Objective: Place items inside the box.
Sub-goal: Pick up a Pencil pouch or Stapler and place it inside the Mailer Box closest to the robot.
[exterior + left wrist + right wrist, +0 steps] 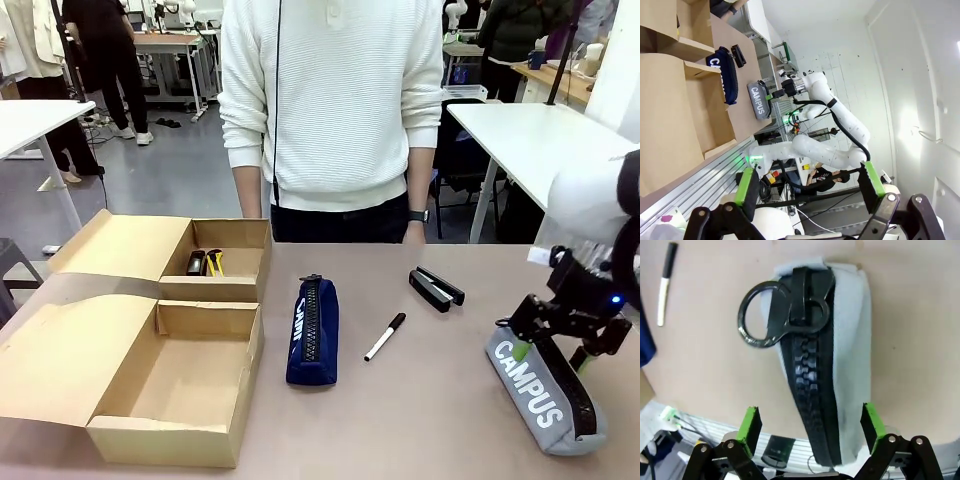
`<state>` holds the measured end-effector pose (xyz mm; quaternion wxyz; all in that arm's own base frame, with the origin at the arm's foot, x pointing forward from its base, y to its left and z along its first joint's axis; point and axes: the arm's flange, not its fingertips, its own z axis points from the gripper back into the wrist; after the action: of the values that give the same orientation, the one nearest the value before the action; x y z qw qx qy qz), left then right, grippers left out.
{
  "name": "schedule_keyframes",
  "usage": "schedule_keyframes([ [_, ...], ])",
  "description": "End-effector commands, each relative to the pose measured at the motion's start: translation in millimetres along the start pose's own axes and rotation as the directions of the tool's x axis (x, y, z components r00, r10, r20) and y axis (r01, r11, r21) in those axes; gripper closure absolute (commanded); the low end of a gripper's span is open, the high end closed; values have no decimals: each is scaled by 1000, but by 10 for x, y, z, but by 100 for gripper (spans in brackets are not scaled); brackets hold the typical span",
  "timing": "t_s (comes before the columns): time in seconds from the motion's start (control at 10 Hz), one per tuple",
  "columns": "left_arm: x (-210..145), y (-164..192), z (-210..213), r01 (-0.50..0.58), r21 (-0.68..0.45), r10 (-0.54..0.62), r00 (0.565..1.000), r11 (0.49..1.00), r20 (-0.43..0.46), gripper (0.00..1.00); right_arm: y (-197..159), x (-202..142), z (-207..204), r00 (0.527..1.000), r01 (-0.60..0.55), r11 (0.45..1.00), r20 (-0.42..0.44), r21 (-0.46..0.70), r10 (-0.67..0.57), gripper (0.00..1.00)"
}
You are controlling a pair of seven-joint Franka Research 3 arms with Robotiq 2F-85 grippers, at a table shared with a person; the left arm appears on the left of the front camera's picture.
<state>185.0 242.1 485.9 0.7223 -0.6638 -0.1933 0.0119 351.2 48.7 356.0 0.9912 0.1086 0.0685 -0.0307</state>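
- Two shallow brown cardboard boxes lie open at the left of the bench (440,420). Small black and yellow bits (206,262) sit in the far box; what they are can't be told.
- Navy blue zip pencil case (312,332), slim white pen with black cap (385,337) and black stapler (436,288) lie mid-bench, outside the boxes.
- Right claw (811,425) is wide, straddling the grey zip pencil case lettered "CAMPUS" (840,340) at bench right, not clamped.
- Left claw (809,187) is wide, nothing in it.
- Looks early: four items left to box, grey case likely first.

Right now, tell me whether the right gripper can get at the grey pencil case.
Probably yes: the right gripper is open, its fingers either side of the grey pencil case, nothing between.
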Motion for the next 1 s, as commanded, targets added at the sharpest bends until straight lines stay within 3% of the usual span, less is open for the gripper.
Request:
schedule_keyframes([
  [0.0, 2, -21, -4, 20, -17, -20, 1000, 1000, 4, 0, -51, 21, -264, 998, -40, 999, -47, -6, 40, 0],
  [0.2, 2, -21, -4, 20, -17, -20, 1000, 1000, 4, 0, 14, -13, -462, 992, -69, 997, -113, -43, 64, 0],
  [0.5, 2, -21, -4, 20, -17, -20, 1000, 1000, 4, 0, 4, 14, -455, 995, -31, 995, -101, -94, 22, 0],
  [0.6, 2, -21, -4, 20, -17, -20, 1000, 1000, 4, 0, -4, -1, -456, 993, -38, 994, -112, -99, 27, 20],
  [0.7, 2, -21, -4, 20, -17, -20, 1000, 1000, 4, 0, 7, 1, -453, 992, -29, 995, -124, -94, 18, 59],
  [0.9, 2, -21, -4, 20, -17, -20, 1000, 1000, 4, 0, 11, 7, -451, 993, -23, 995, -120, -96, 11, 100],
])
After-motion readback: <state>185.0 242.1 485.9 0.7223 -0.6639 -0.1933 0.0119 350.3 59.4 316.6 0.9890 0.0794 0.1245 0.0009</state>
